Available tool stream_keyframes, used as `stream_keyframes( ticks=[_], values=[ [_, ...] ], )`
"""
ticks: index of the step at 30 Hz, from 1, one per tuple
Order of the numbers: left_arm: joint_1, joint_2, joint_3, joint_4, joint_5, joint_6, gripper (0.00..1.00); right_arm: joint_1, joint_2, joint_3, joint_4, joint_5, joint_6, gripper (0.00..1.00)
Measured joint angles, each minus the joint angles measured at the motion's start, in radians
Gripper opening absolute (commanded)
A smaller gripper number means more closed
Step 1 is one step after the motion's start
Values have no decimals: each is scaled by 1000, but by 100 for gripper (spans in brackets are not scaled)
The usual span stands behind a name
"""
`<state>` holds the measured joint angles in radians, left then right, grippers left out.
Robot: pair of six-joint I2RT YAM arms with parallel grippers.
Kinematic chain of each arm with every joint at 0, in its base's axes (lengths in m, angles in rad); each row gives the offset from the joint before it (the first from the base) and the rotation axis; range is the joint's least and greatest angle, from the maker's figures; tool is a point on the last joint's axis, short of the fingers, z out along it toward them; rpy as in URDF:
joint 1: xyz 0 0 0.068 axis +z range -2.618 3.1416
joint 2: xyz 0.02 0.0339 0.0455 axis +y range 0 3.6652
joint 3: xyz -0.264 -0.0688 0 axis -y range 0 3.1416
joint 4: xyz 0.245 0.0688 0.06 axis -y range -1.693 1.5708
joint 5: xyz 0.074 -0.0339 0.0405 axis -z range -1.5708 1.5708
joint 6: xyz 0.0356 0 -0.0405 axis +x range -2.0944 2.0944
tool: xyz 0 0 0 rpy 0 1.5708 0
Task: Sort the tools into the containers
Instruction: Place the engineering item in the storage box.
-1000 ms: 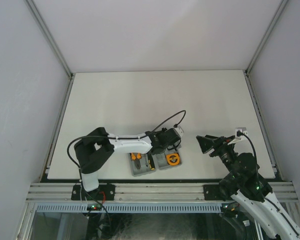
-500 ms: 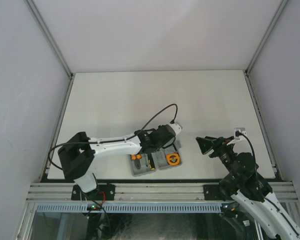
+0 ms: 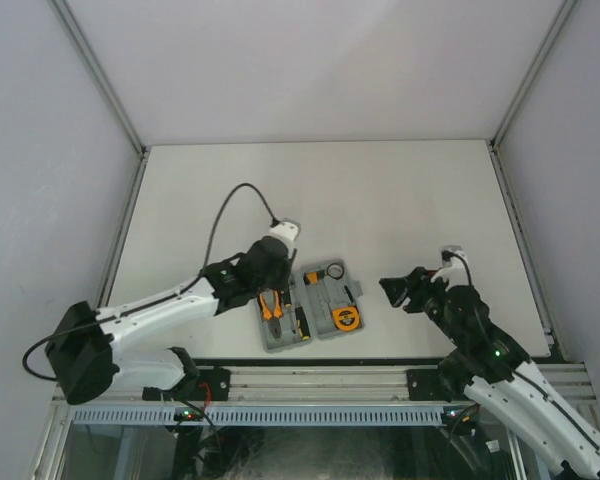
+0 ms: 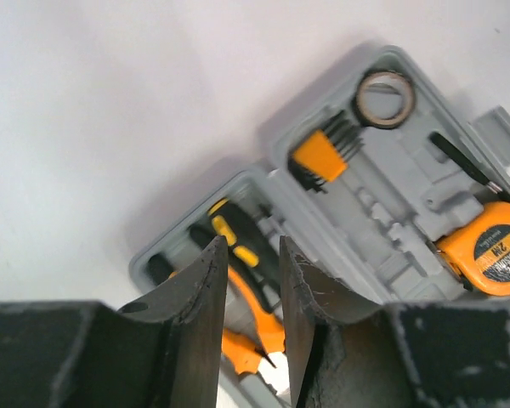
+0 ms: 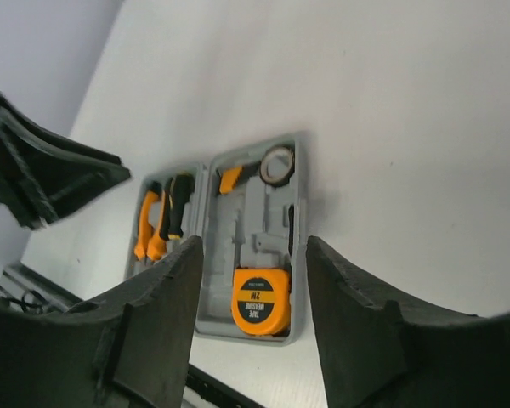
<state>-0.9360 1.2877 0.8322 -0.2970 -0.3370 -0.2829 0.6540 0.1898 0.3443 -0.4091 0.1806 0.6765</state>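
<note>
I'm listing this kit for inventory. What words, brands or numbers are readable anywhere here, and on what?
"2M": on the round black label of the tape measure.
"TAPE MEASURE": a smaller line on the same label, only just legible in the right wrist view.
No other print can be made out, on the grey case or elsewhere.
</note>
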Motion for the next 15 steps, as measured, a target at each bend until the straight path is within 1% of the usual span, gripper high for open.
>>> stream_keyframes(
  ticks=[4,7,8,9,15],
  values=[
    [110,-150,-116,18,33,-112,36,2,238,13,97,-90,-8,44],
    [206,-275,-214,35,68,-200,37,28,485,65,192,-157,-14,41],
    [235,-309,-242,35,76,-225,37,40,546,87,218,-168,-18,39],
    [260,-338,-268,34,81,-245,37,60,640,123,256,-185,-24,37],
    [311,-427,-358,13,87,-322,37,124,991,289,388,-254,-43,17]
  ],
)
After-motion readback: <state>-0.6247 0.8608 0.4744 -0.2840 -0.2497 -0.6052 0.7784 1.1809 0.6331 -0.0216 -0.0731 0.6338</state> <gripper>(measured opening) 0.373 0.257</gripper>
